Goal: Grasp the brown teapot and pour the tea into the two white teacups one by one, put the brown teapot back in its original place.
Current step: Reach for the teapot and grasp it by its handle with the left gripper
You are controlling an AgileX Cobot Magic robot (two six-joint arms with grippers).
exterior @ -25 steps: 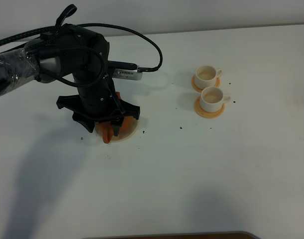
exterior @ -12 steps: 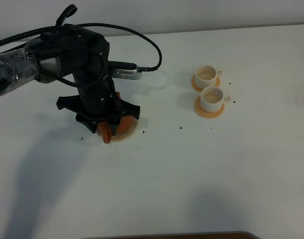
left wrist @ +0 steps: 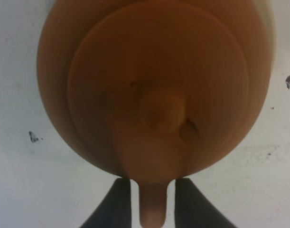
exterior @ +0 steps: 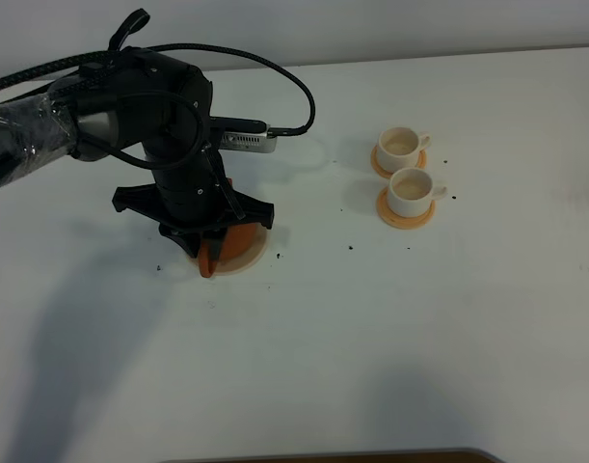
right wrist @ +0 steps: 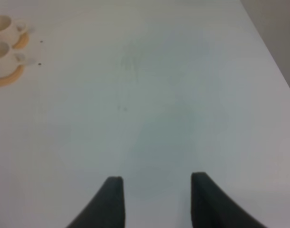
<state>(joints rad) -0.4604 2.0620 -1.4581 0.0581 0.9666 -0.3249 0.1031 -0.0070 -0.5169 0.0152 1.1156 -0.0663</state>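
The brown teapot [exterior: 238,241] sits on its pale round disc [exterior: 258,257] at the left of the table, mostly hidden under my left arm. In the left wrist view the teapot [left wrist: 154,85] fills the frame, lid knob in the middle. My left gripper [left wrist: 153,209] has its two dark fingers pressed close on either side of the loop handle [left wrist: 153,213]. The two white teacups [exterior: 402,143] [exterior: 410,190] stand on orange coasters at the right. My right gripper [right wrist: 156,204] is open over bare table, with the teacups [right wrist: 3,51] far off.
The left arm's black cable and a silver connector [exterior: 248,143] hang behind the teapot. Small dark specks [exterior: 352,247] lie scattered between teapot and cups. A brown edge [exterior: 371,456] shows at the table's front. In the right wrist view, the table's edge [right wrist: 268,47] runs close by.
The left gripper's fingers have drawn in around the teapot's handle. The arm has stayed at the same height over the pot. The cups have not moved.
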